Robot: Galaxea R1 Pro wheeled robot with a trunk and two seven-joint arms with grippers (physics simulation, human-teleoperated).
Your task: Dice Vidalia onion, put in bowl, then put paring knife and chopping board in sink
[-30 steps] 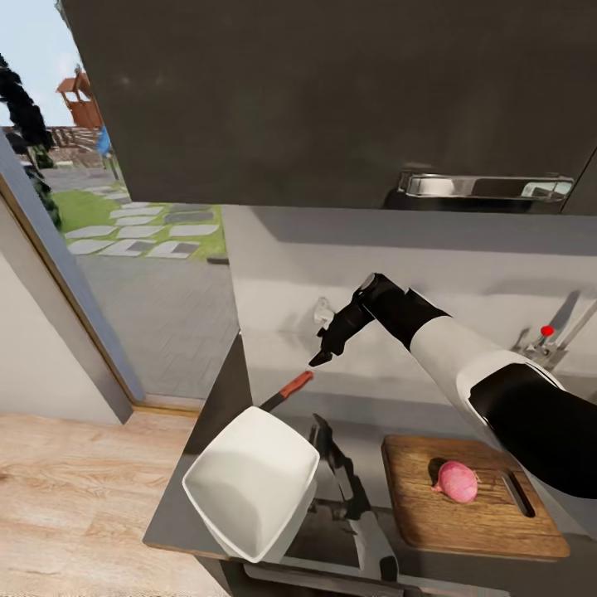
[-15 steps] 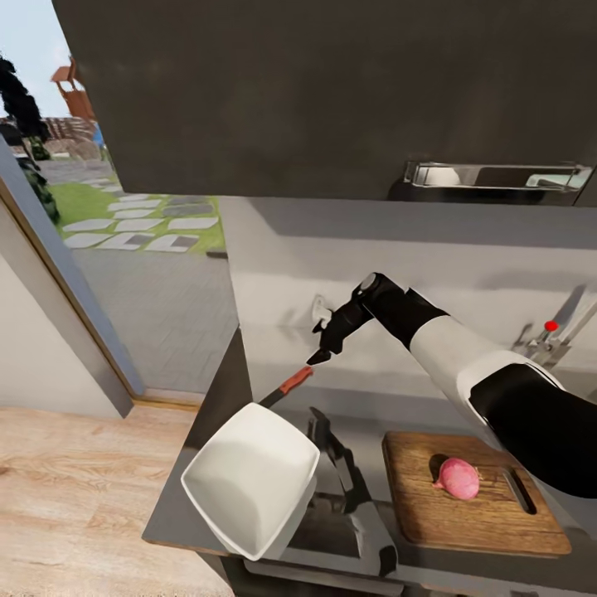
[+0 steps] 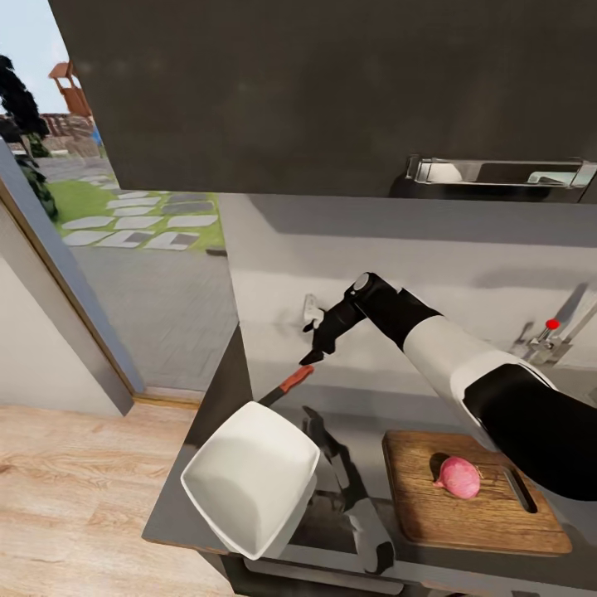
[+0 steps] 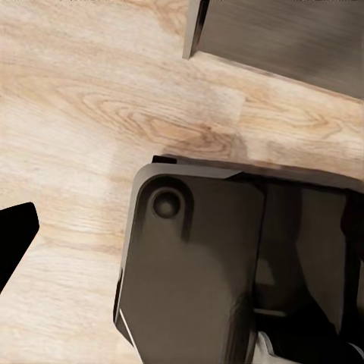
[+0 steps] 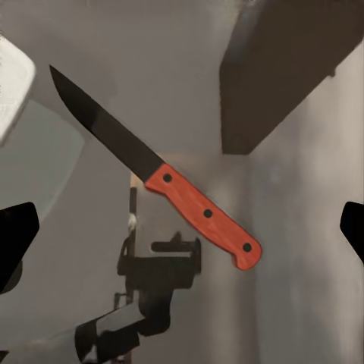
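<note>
The paring knife [image 3: 286, 387] lies flat on the grey counter [image 3: 222, 390] near its left end, red handle toward the wall at about 1 o'clock, dark blade running toward 7 o'clock and passing behind the far corner of the white bowl [image 3: 249, 475]. In the right wrist view the knife [image 5: 167, 182] lies whole and free on bare counter, with clear surface on both sides of the handle. The right claw [image 3: 314, 342] hangs just above the handle end, apart from it, its two finger tips wide at the picture's edges, so it is open and empty. The bowl stands upright near the counter's front left corner. At 3 o'clock from the bowl the chopping board [image 3: 473, 493] sits near the front edge with the Vidalia onion [image 3: 458, 478] on it, beside the handle slot. Between bowl and board the glossy counter mirrors the right arm. The tap [image 3: 554, 334] with its red dot is at the far right by the wall. In the left wrist view one dark tip of the left claw [image 4: 14, 239] shows over wooden floor [image 4: 83, 114]; I cannot tell its state.
</note>
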